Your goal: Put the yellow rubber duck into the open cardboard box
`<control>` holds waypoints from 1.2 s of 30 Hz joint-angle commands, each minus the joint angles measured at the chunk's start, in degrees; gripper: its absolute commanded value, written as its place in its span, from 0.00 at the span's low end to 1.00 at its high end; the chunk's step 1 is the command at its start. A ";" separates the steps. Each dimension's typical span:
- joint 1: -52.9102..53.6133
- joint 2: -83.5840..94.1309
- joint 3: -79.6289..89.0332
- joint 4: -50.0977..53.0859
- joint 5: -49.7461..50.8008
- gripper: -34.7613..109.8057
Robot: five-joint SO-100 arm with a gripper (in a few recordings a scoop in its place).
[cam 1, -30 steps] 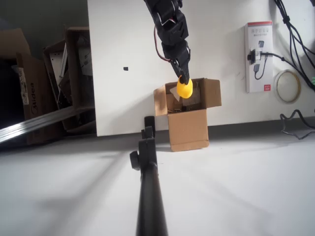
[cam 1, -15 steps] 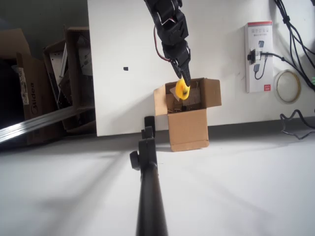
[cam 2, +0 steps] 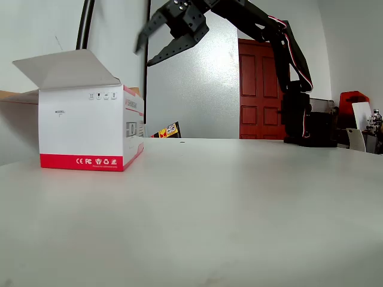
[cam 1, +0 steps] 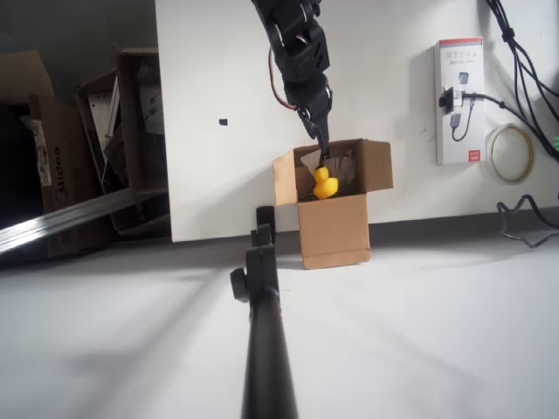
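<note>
The yellow rubber duck lies inside the open cardboard box, which stands at the near edge of the white table with its flaps spread. My black gripper hangs just above the box's far rim, a little above the duck and apart from it. In the fixed view the gripper is high at the upper left, its two fingers spread open with nothing between them.
A white and red printed box lies right of the cardboard box. A tape roll and cables sit at the far right. A black pole crosses the foreground. Larger dark cardboard boxes stand off the table's left edge.
The gripper held the duck over the box, then opened. The duck has dropped into the box, and the gripper has moved slightly.
</note>
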 commanded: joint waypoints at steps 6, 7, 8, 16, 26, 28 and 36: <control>4.13 15.91 -2.11 8.44 0.44 0.24; 4.66 17.75 -2.11 9.58 0.44 0.24; 5.27 19.60 -2.11 10.81 0.44 0.24; 11.95 34.01 0.00 21.62 0.53 0.24; 20.65 61.61 17.93 21.27 0.53 0.24; 21.88 66.80 22.68 21.18 0.53 0.24; 24.79 91.67 54.40 11.78 1.05 0.24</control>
